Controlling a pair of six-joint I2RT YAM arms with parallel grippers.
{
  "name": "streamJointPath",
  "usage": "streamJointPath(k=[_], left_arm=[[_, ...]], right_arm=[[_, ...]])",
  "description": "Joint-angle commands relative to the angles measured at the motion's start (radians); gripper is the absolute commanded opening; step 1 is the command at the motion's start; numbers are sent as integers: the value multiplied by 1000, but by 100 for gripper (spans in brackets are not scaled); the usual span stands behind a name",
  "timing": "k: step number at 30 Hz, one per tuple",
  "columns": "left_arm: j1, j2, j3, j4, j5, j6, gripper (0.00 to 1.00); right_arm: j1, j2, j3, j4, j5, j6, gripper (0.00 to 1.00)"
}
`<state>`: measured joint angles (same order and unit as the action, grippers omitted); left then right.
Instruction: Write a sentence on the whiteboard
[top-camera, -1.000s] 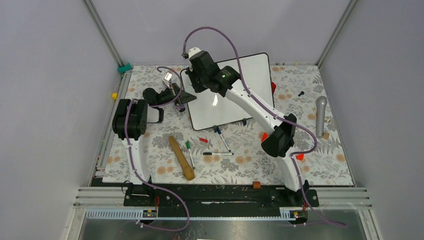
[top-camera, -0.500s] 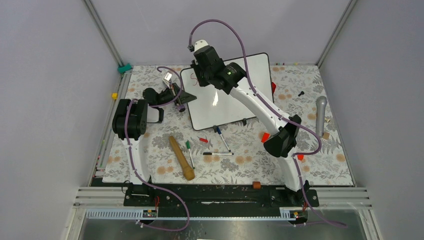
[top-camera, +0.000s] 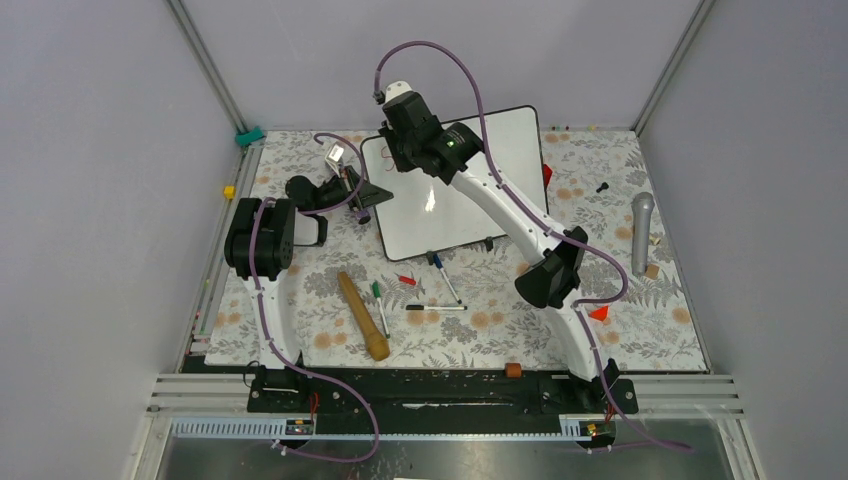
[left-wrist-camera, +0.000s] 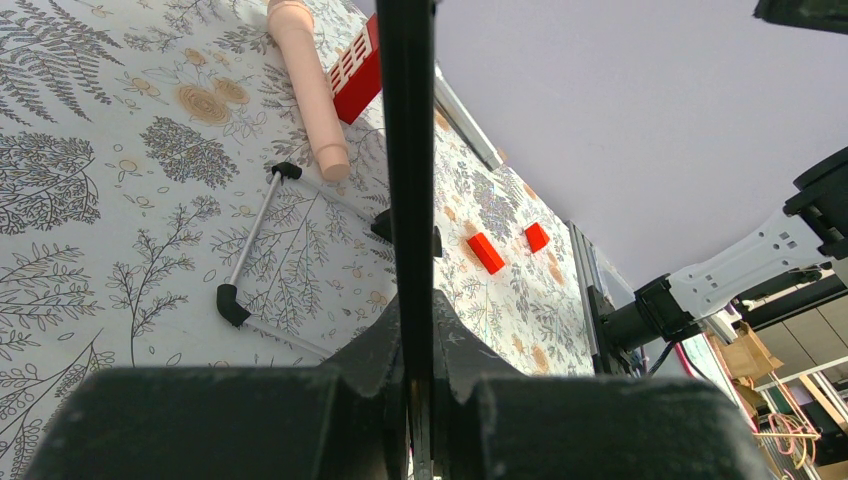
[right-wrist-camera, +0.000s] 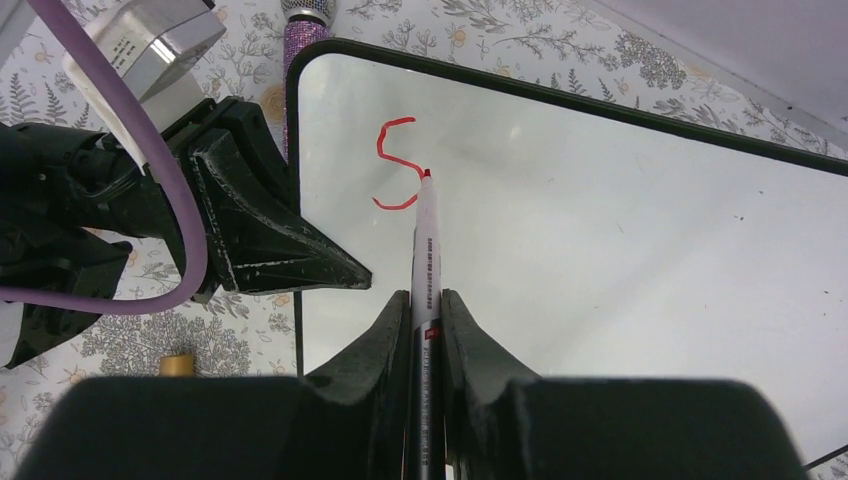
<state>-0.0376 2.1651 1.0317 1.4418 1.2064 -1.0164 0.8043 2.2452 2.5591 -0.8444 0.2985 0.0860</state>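
Pens (top-camera: 436, 307) before whiteboard (top-camera: 450, 215); microphone (top-camera: 641, 232) at right.

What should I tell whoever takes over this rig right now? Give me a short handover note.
Left gripper: shut on the left edge of the whiteboard, apparently steadying it.
Right gripper: shut on a red marker, with its tip at the board, right beside the last stroke.
Done: one red letter S, near the board's far left corner.
Left: every other letter of the sentence. The rest of the board is blank.
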Motion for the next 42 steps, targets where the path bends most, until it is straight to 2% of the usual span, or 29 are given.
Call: streamJointPath(k=[1,42], left_arm=[[-13,-10,-11,34,85,52,0],[-13,-11,-12,34,86,52,0]], right_arm=[[-5,9,56,-9,19,-12,0],[-16,74,53,-54,47,-15,0]])
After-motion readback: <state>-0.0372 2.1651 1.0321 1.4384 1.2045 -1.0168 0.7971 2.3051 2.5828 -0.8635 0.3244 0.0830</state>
